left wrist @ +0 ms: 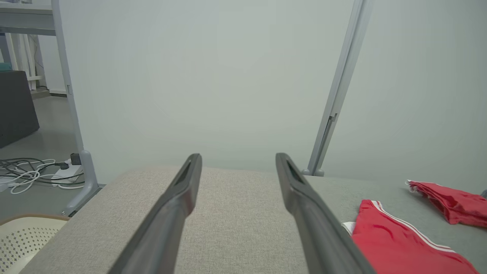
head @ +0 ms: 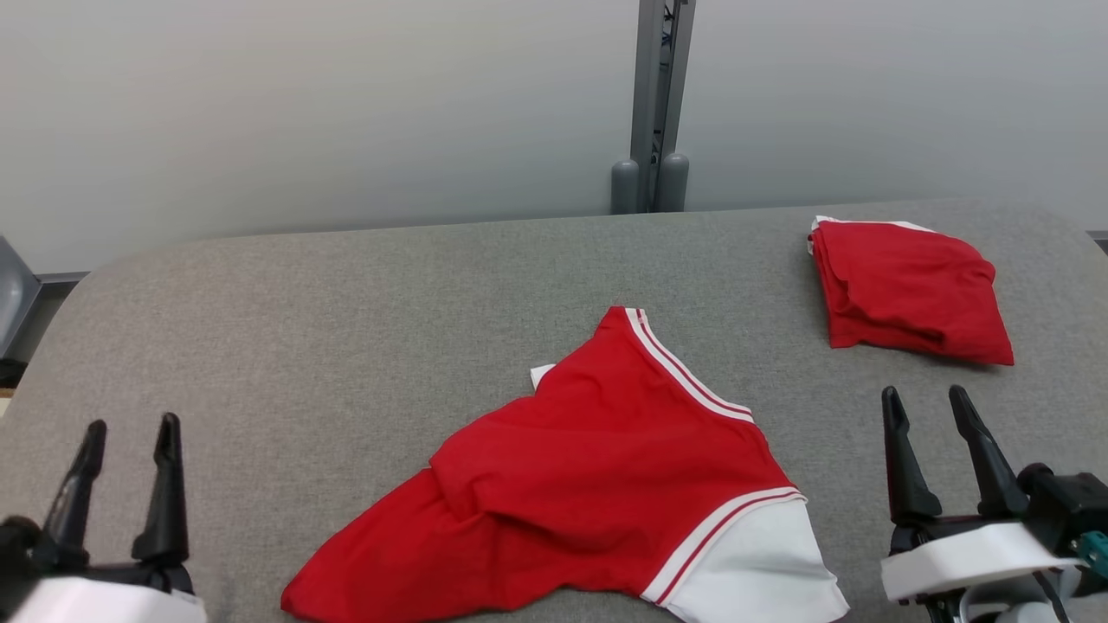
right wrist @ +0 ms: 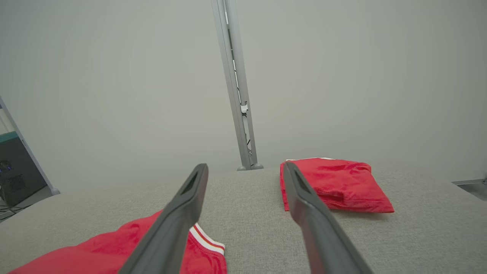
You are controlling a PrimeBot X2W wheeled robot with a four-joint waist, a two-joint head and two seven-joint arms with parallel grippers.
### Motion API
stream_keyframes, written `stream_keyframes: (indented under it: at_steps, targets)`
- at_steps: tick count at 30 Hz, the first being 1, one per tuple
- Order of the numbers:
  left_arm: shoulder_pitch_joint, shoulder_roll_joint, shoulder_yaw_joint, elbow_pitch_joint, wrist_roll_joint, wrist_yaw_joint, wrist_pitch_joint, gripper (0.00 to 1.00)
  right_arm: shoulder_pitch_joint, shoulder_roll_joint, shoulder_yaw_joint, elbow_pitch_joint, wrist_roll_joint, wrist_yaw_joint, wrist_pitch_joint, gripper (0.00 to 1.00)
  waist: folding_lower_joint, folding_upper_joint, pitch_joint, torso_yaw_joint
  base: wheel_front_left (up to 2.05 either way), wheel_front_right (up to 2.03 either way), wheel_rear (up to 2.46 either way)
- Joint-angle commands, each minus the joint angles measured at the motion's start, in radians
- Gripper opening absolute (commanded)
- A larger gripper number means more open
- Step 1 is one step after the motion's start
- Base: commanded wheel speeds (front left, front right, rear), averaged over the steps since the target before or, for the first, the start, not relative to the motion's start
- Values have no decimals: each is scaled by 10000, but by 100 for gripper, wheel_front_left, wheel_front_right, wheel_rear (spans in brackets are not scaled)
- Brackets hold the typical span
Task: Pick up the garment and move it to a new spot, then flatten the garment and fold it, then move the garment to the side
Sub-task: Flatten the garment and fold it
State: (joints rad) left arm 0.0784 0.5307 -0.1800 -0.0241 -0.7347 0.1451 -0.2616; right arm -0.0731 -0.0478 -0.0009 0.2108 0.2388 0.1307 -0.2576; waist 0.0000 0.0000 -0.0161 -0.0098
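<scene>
Left gripper [head: 132,426] and right gripper [head: 926,394] at bottom corners, jaws spread, empty. Red shirt [head: 606,484] bottom centre rumpled: flatten, fold, move aside all pending.

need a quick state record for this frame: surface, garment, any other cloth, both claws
surface: grey padded table
garment: red with white trim, crumpled, mid-table, not flattened
folded cloth: red, far right of table, apart from garment
left claw: open, empty, left of garment, clear of it
right claw: open, empty, right of garment, nearer than folded cloth
backdrop: grey post against pale wall
</scene>
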Motion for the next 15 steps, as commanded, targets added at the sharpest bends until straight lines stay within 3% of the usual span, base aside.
stream_keyframes:
  at_steps: [1, 9, 15]
  targets:
    - [161, -274, 260, -54, 319, -135, -41, 100, 164, -54, -65, -68, 10, 2, -80, 100, 0, 0, -21, 20, 0, 0, 0]
    - [776, -2425, 1503, 258, 2286, -1240, -42, 100, 836, -46, -310, -574, 328, 2, -89, 100, 0, 0, -224, 148, 0, 0, 0]
    - [921, -3259, 2176, 712, 3078, -2040, -41, 100, 883, -57, -17, -657, 347, 2, -90, 100, 0, 0, -326, 99, 0, 0, 0]
